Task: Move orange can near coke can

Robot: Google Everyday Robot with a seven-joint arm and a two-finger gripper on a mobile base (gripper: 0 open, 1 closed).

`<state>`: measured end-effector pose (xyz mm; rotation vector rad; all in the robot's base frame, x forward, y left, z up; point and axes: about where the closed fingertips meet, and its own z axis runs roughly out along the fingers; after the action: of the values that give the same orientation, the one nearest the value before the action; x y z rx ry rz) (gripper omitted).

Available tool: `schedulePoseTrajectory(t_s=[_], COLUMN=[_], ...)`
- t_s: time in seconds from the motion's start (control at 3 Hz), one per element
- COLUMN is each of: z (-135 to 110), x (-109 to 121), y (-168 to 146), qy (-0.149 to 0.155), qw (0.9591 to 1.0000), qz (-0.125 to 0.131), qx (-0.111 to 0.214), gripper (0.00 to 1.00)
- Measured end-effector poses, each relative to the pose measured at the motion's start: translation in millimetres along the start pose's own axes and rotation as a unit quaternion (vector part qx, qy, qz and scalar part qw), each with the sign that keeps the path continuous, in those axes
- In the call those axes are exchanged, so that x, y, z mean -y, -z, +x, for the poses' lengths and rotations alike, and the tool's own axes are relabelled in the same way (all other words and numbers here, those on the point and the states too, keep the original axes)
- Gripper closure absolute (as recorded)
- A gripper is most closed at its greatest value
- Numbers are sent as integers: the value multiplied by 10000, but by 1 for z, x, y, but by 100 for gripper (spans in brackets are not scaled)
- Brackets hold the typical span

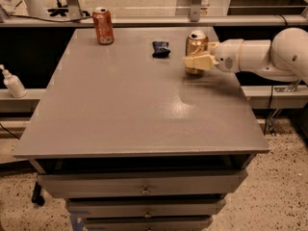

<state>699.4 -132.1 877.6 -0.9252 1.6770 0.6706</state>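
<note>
- The orange can (196, 43) stands upright at the far right of the table (120, 114), well apart from the coke can (103, 26).
- The gripper (194, 61), reaching in from the right, clasps the orange can.

The white arm (272, 57) extended in from the right edge, stretched leftward and nearly level, low over the far right part of the counter (134, 109). Its thick rounded elbow end tapered to a slimmer wrist (230, 57), and from that the cream-coloured pincer (192, 61) pointed left, just above the surface
</note>
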Motion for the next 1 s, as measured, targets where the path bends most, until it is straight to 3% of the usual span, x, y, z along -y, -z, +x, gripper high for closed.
schedulePoseTrajectory(t_s=[0.33,1.0], z=[-33,-34], x=[-20,-22], y=[-32,-35], qy=[115,120], qw=[9992,9990], qz=[-280,-310], qx=[279,288], gripper=[96,100])
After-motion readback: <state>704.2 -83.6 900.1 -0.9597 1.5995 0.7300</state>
